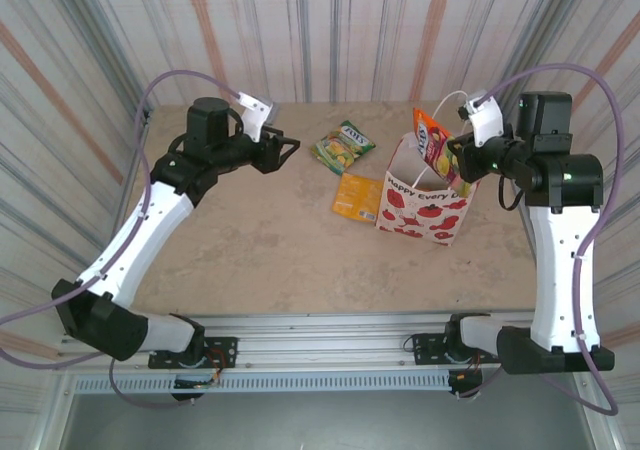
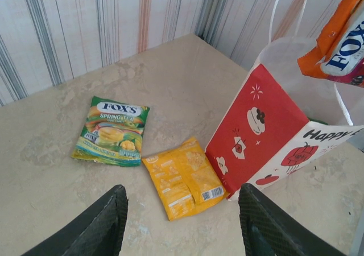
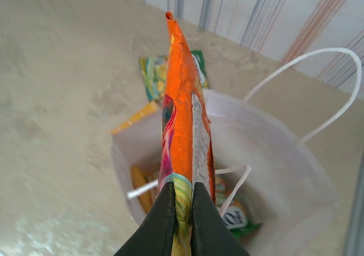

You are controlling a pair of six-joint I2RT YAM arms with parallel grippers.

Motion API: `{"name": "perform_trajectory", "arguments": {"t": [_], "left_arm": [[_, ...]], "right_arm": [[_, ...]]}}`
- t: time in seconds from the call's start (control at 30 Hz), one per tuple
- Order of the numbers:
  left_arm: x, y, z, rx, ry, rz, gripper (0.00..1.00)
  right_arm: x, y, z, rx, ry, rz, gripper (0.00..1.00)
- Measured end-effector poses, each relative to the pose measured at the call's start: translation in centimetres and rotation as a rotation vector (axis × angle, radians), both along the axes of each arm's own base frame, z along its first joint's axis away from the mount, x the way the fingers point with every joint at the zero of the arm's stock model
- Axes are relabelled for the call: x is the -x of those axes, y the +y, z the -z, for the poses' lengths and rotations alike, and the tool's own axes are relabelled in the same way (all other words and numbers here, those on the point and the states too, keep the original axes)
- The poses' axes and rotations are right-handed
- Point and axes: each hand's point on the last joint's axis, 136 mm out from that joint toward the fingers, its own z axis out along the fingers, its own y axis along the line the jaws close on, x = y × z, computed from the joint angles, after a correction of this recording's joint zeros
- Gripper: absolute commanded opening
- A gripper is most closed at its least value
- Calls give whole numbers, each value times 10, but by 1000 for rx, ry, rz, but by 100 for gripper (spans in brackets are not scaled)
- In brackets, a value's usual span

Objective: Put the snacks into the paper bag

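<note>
The glossy red-orange "Fox's" candy packet [image 3: 185, 125] is poised over the mouth of the white paper gift bag with red apple prints [image 3: 296, 176]. The closed jaws of the right gripper [image 3: 183, 210] pinch it by one end. It is best lowered straight in, clear of the white cord handle [image 3: 230, 179] drooping across the opening, before release.

Left of the bag, an orange-yellow packet [image 2: 185, 177] lies just beside its base, with a green-yellow packet [image 2: 112, 132] beyond. Further left, the left gripper [image 2: 182, 222] hovers over open table [image 1: 250, 240], jaws apart and empty.

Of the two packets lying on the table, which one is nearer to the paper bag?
The orange-yellow packet, right beside the paper bag at its red side; the green-yellow Fox's packet lies farther off.
</note>
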Motion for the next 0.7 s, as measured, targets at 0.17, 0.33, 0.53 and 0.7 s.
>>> {"name": "perform_trajectory", "arguments": {"t": [0.17, 0.33, 0.53, 0.7], "left_arm": [[-1, -1, 11, -20, 33, 3, 55], [1, 0, 14, -30, 43, 5, 55], [-1, -1, 12, -34, 36, 9, 55], [-2, -1, 13, -44, 25, 15, 55]], "right_arm": [[-18, -11, 7, 80, -4, -54, 0], [-29, -15, -29, 21, -126, -91, 0], [-32, -24, -74, -35, -299, -123, 0], [-37, -24, -70, 19, -317, -199, 0]]}}
